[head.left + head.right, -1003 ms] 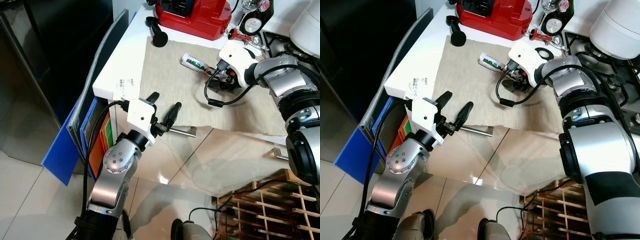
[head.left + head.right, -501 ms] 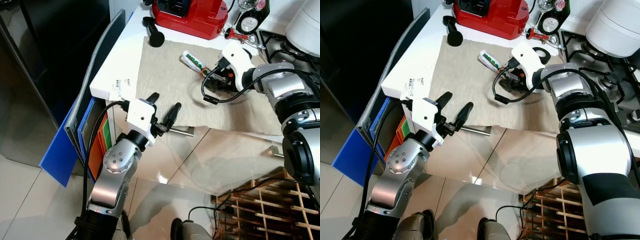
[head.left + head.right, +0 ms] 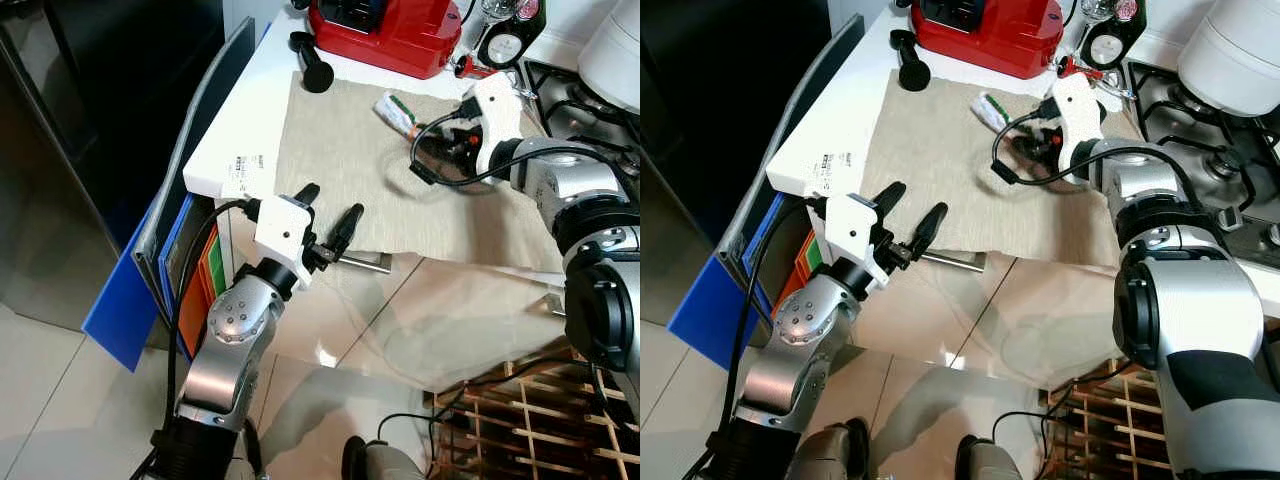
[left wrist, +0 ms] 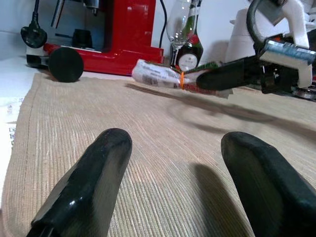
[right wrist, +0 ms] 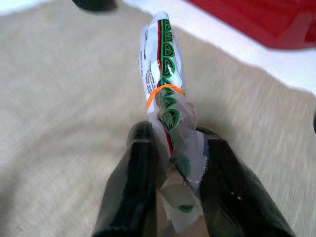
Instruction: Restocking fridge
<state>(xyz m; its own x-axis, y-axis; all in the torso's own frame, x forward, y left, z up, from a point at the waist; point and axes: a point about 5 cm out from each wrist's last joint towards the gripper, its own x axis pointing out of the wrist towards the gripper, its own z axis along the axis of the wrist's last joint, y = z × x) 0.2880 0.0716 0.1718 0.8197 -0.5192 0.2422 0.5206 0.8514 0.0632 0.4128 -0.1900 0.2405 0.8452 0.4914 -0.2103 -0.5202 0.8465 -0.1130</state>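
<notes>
Cloth, plastic, gloss

Coarse matt woven mat on a smooth white surface — crinkly clear plastic packet, glossy red appliance, shiny black gripper fingers, polished floor tiles.

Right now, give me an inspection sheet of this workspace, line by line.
Surface: white counter covered by a beige cloth mat.
Job's things: rolled plastic packet with green print and an orange rubber band, end pinched in the right gripper.
Clutter: red appliance, black knob, wine glass and dark bottle behind the mat, white paper label on the counter.
Grippers: right shut on the packet; left gripper open, at the counter's front edge.
Cables: black cable looping off the right wrist.
Surroundings: gas hob to the right, blue boards leaning beside the counter, wooden rack on the floor.
</notes>
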